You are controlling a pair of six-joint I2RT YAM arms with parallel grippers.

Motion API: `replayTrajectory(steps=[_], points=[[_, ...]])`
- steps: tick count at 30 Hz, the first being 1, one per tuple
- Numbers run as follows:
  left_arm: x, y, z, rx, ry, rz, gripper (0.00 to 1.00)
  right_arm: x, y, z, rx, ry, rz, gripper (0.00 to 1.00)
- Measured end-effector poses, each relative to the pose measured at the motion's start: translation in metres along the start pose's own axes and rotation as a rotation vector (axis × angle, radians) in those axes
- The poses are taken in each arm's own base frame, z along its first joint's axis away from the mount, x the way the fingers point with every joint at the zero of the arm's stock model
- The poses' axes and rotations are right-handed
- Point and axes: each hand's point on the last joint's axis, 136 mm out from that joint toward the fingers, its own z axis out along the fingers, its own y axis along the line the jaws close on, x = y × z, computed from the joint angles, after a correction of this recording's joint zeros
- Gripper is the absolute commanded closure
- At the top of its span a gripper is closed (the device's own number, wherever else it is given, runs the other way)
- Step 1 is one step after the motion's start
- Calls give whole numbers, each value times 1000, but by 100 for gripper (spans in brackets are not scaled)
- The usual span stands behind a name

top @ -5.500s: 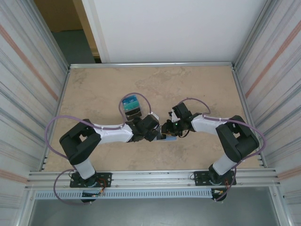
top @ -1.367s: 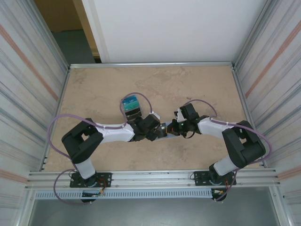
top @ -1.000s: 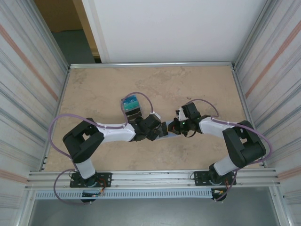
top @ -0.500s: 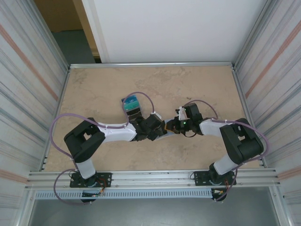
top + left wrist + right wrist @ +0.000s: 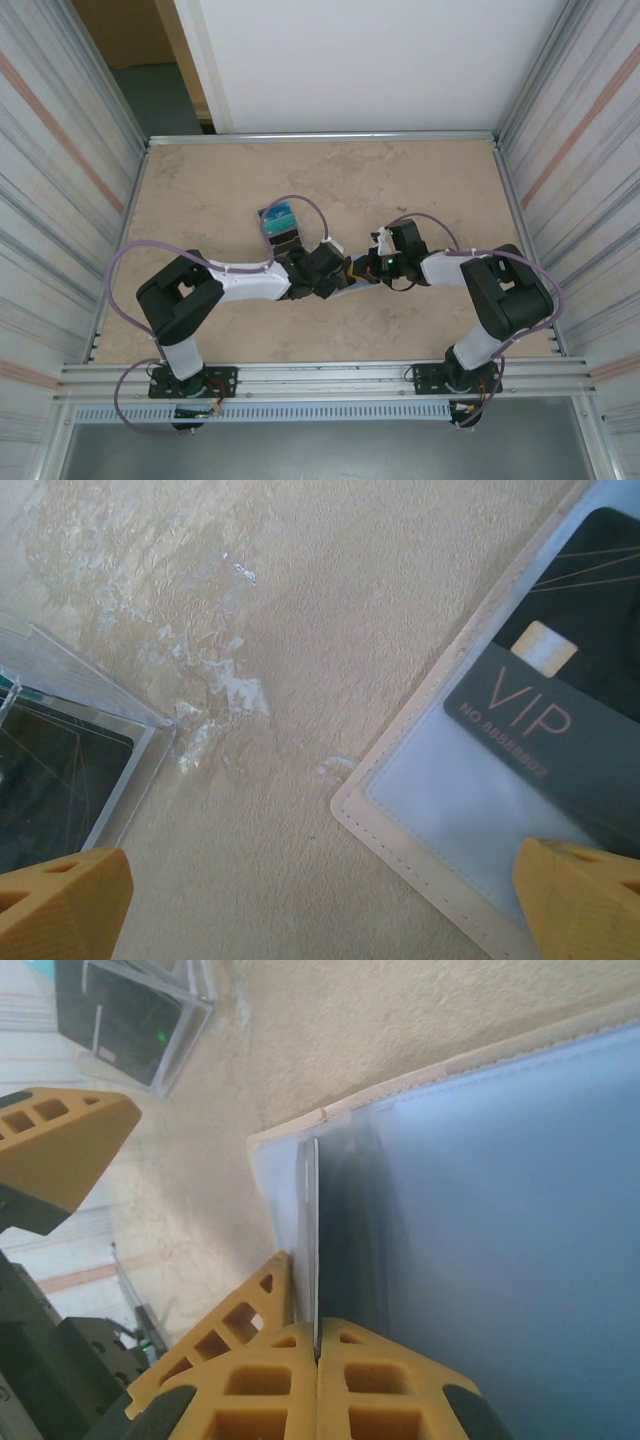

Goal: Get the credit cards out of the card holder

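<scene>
The card holder point(image 5: 430, 820) point(image 5: 350, 287), beige with pale blue lining, lies open on the table between both grippers. A dark VIP credit card point(image 5: 560, 680) sits in its pocket. My left gripper point(image 5: 320, 910) is open, one yellow fingertip point(image 5: 585, 900) over the holder's corner and the other on bare table beside it. My right gripper point(image 5: 317, 1355) is shut on the thin edge of a credit card point(image 5: 314, 1230), which stands edge-on against the holder's blue lining point(image 5: 480, 1210). In the top view the left gripper point(image 5: 338, 278) and right gripper point(image 5: 362, 270) almost meet.
A clear plastic box point(image 5: 280, 226) holding teal and dark cards stands just behind the left gripper, and its corner point(image 5: 90, 740) shows close by. The left arm's yellow finger point(image 5: 60, 1150) hovers near the right gripper. Metal rails edge the table.
The right arm's elbow has swung left and its gripper has turned a little. The left arm has barely moved and stays open.
</scene>
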Motion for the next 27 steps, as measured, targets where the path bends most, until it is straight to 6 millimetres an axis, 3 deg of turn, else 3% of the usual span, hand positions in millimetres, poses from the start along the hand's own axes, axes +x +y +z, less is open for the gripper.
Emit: replayTrajectory(steps=[15, 18, 27], points=[[9, 10, -10, 21, -16, 21, 1, -1, 5, -49, 182, -117, -109, 100], [5, 15, -22, 25, -33, 15, 1, -1, 14, -62, 194, -150, -161, 100], [-45, 51, -93, 35, -257, -94, 3, 15, 55, -78, 174, -178, -420, 100]])
